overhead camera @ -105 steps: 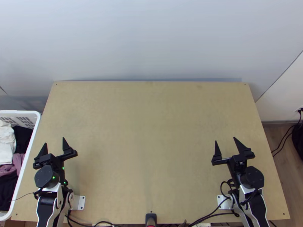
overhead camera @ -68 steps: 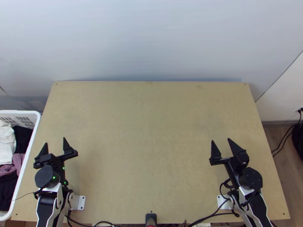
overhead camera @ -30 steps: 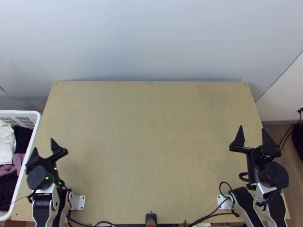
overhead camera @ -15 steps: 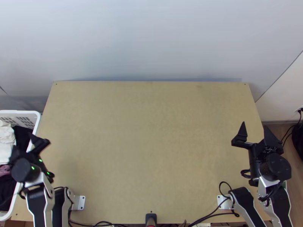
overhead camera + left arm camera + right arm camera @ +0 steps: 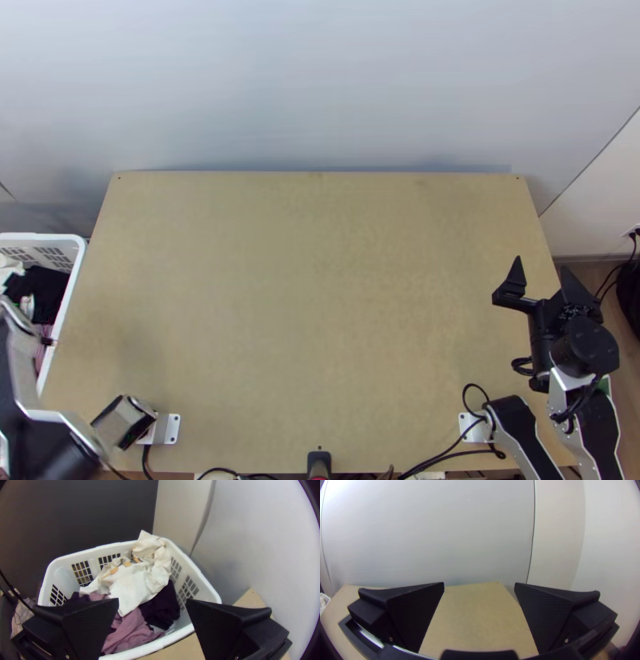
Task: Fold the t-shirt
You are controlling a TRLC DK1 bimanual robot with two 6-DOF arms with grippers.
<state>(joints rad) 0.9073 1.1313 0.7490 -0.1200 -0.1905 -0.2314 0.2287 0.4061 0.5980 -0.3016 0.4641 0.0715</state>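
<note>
In the top view my right gripper (image 5: 542, 266) stands open by the table's right edge, with nothing between its fingers. The right wrist view has that gripper (image 5: 479, 584) wide apart over bare wood. My left gripper (image 5: 152, 600) is open and empty in the left wrist view, facing the laundry basket (image 5: 196, 571). Bunched in the basket are a white cloth (image 5: 133, 585), a mauve cloth (image 5: 133, 631) and dark cloth (image 5: 163, 606). I cannot tell which of them is a t-shirt. No cloth lies on the table (image 5: 312, 304).
The white basket (image 5: 76, 276) stands against the table's left side, with the left arm (image 5: 24, 384) over its near part. A pale wall (image 5: 320, 88) rises behind the table. Cables (image 5: 452, 442) run along the near edge by the right arm's base.
The left arm has swung left from above the table, over the basket, its gripper leaving the top view's left edge. Earlier the right gripper moved right and slightly up the picture; lately it has barely shifted.
</note>
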